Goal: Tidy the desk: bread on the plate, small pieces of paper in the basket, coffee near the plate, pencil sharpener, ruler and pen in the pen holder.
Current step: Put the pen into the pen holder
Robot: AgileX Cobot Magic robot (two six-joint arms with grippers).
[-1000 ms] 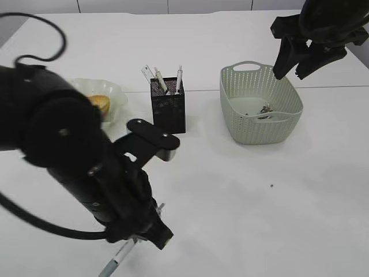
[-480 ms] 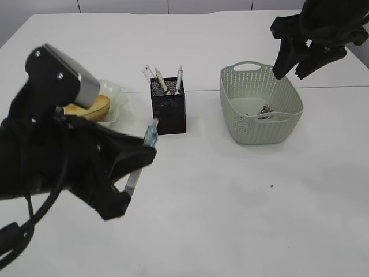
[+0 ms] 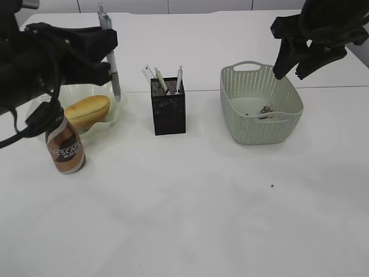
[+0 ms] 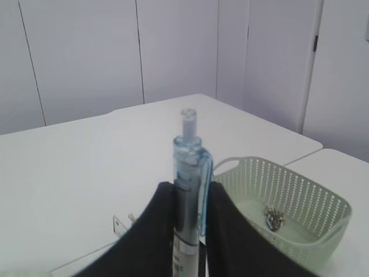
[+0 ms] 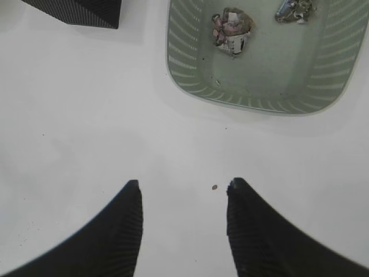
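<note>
While the left claw [image 3: 109, 52] pinches the pen [image 3: 109, 46] upright, left of the pen holder [image 3: 168, 105], bread [image 3: 86, 111] sits on the plate [image 3: 115, 92], coffee [image 3: 64, 149] beside it; right of the holder, paper scraps [image 3: 264, 109] lie in the basket [image 3: 260, 104]. Right claw [image 5: 183, 222] hangs half-open, empty. Only the pen seems left.

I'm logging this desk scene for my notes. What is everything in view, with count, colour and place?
Pen: one, clear blue-grey, upright in the left end effector above the plate.
Plate: one, pale, left rear of table.
Bread: one, golden, on the plate.
Coffee: one, brown bottle, in front of the plate.
Pen holder: one, black mesh, centre, several items standing in it.
Basket: one, pale green, right.
Paper pieces: two crumpled, in the basket.
Table: one, white.
Left end effector: black, shut on the pen.
Right end effector: black, open, empty, raised near the basket.
</note>
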